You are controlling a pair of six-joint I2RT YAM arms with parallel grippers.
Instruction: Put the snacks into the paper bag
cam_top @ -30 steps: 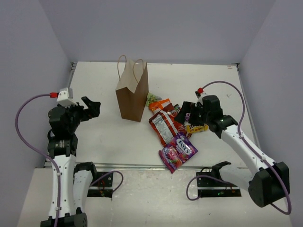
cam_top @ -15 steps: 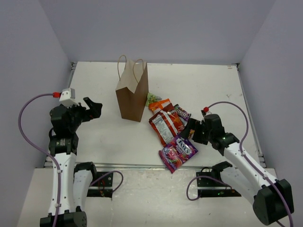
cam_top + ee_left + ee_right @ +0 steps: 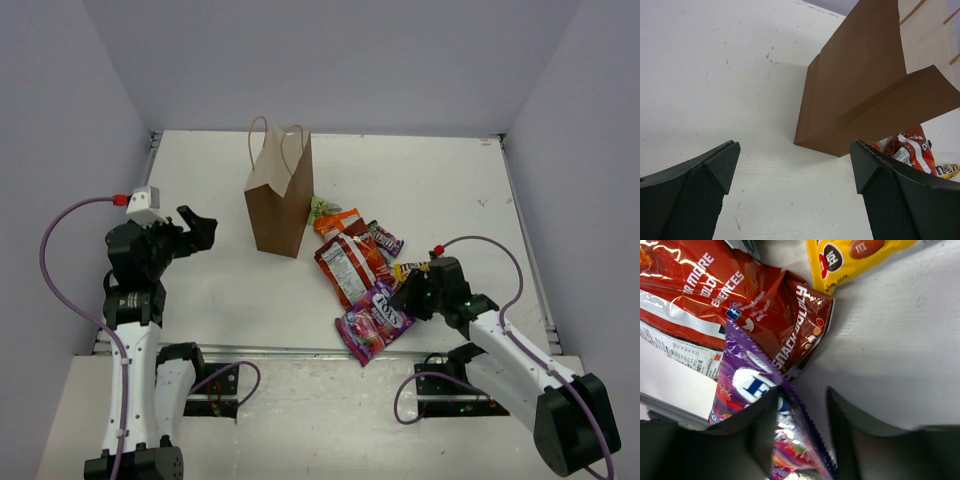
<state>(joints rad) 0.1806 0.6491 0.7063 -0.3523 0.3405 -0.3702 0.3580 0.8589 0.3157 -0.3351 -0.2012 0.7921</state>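
The brown paper bag (image 3: pixel 277 205) stands upright at the table's middle left, its handles up. The snacks lie to its right: a green packet (image 3: pixel 321 207), an orange one (image 3: pixel 338 221), a dark brown one (image 3: pixel 384 240), a yellow one (image 3: pixel 410 268), the red chip bag (image 3: pixel 346 266) and the purple-pink candy bag (image 3: pixel 374 322). My right gripper (image 3: pixel 802 415) is down at the candy bag (image 3: pixel 745 385), its narrowed jaws astride the bag's right edge, with table still showing beside one finger. My left gripper (image 3: pixel 795 170) hovers wide open and empty, facing the paper bag (image 3: pixel 860 90).
The candy bag's top partly overlaps the red chip bag, and the yellow packet (image 3: pixel 855 255) lies just beyond my right fingers. Purple walls close the table on three sides. The near table edge runs just below the candy bag.
My right arm swung from the yellow and brown packets down to the candy bag near the front edge, and its jaws have narrowed around that bag's edge. The left arm barely moved.
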